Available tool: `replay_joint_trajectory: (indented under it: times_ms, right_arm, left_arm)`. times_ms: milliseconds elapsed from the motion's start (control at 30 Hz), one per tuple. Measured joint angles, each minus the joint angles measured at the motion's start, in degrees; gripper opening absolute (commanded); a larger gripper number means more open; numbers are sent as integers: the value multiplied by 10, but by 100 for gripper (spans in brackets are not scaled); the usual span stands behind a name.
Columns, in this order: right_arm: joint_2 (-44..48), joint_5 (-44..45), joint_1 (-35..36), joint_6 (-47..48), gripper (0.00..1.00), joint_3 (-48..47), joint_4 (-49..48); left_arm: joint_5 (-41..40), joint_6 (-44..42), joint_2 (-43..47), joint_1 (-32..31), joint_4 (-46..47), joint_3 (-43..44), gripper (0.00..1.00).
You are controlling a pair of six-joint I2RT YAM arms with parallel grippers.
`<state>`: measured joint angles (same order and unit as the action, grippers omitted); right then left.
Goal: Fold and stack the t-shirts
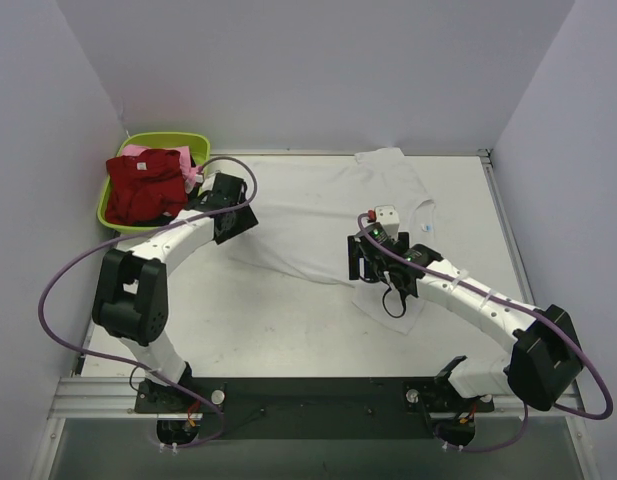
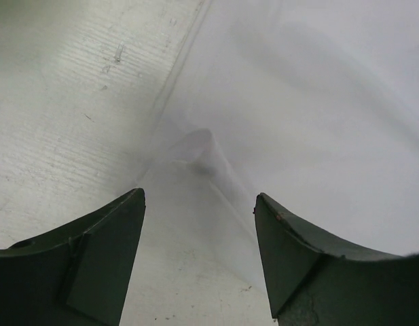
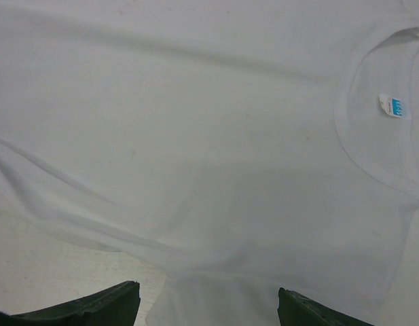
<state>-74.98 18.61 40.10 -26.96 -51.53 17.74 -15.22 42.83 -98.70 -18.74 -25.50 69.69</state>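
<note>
Sam: Left end effector (image 2: pixel 199 198) and right end effector (image 3: pixel 208 292) both wide, holding nothing, over white t-shirt (image 1: pixel 318 215).
Lee: Shirt location?
Sam: Spread mid-surface (image 1: pixel 278 330) toward far edge. Dark red t-shirt (image 1: pixel 143 185) and pink t-shirt (image 1: pixel 138 151) in basin (image 1: pixel 173 139), far left corner.

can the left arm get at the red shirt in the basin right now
Probably yes: the left gripper is open and empty right beside the green basin, and the dark red shirt lies on top there with nothing covering it.
</note>
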Motion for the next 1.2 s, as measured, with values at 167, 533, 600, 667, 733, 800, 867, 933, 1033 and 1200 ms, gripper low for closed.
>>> replay_joint_trajectory:
  times_ms: [167,533,600,667,733,800,867,933,1033,1200]
  right_arm:
    - [-1,0,5,0,82,0,0]
    - [-8,-2,9,0,82,0,-4]
    - [-8,-3,10,0,82,0,-5]
    - [-8,-3,12,0,82,2,-5]
    - [-8,-2,12,0,82,4,-6]
    - [-8,-2,12,0,82,6,-6]
    - [-8,-2,12,0,81,8,-7]
    - [-9,-2,12,0,81,10,-8]
    - [-13,-2,12,0,82,10,-9]
    - [-22,-3,12,0,82,11,-9]
  left_arm:
    - [0,0,28,-3,-1,3,76]
    - [0,0,45,-4,-2,7,75]
    - [0,0,30,-5,-2,13,72]
    - [0,0,5,-7,-2,24,67]
    - [0,0,-25,-10,0,36,62]
    - [0,1,-45,-11,0,41,56]
    - [0,1,-63,-13,0,47,54]
    - [0,1,-77,-13,-1,52,52]
    - [0,1,-91,-13,-1,64,51]
    - [0,1,-99,-13,0,70,49]
